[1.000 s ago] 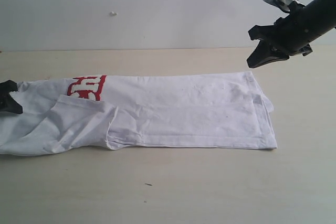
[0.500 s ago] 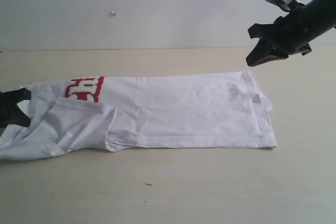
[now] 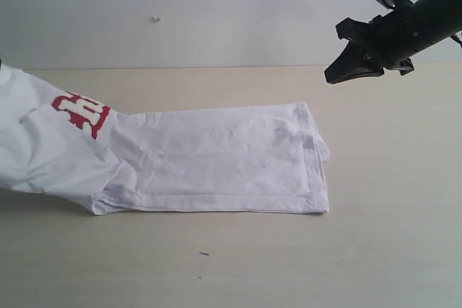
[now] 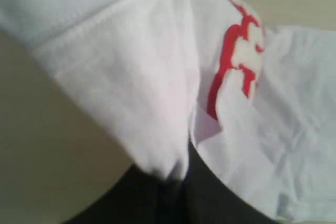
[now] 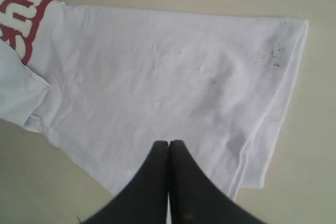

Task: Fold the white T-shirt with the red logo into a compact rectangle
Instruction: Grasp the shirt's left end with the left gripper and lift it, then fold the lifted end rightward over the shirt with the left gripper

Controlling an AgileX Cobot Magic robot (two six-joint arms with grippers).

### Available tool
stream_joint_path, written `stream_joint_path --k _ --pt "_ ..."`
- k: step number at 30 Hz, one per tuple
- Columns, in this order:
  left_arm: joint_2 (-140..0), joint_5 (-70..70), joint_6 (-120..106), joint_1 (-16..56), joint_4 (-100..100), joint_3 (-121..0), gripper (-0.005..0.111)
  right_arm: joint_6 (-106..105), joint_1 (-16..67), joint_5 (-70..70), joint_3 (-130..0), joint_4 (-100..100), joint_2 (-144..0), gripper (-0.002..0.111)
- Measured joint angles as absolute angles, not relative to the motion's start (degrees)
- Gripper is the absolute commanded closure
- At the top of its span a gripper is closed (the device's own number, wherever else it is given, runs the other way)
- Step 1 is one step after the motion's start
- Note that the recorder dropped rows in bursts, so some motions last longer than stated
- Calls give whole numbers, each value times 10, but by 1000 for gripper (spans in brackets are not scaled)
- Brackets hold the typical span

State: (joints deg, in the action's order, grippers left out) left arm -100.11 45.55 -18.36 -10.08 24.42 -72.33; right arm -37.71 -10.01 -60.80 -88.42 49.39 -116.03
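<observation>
On the white T-shirt (image 3: pixel 216 156), the red logo (image 3: pixel 81 113) is illegible.

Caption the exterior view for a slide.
White T-shirt, logo end raised at left, hem flat on the table; shut right gripper hovers above.

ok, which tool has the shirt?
The left tool, shut on the white T-shirt at its raised end; the right tool hangs shut, clear of it.

I count 1 white T-shirt (image 3: pixel 216 156) | 1 red logo (image 3: pixel 81 113) | 2 grippers: left gripper (image 4: pixel 181 184), right gripper (image 3: pixel 330 78) | 1 tabletop (image 3: pixel 289 265)
</observation>
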Motion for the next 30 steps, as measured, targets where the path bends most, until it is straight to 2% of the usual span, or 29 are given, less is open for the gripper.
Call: stream_joint_path --k 3,12,24,28,30 --pt "-996 478 -152 -67 245 -757 107 -366 -100 -608 -883 494 -1148 108" --pt "-1018 457 -49 104 245 -852 107 -357 -100 -624 -883 499 -1055 108" --pt "-1184 414 0 295 245 -1004 106 -354 -100 -661 -883 529 -977 108" --pt "-1237 414 -10 352 244 -1055 94 -354 -100 -661 -883 529 -974 108" --pt "-1254 414 -11 376 238 -1076 80 -354 -100 -661 -883 529 -974 108"
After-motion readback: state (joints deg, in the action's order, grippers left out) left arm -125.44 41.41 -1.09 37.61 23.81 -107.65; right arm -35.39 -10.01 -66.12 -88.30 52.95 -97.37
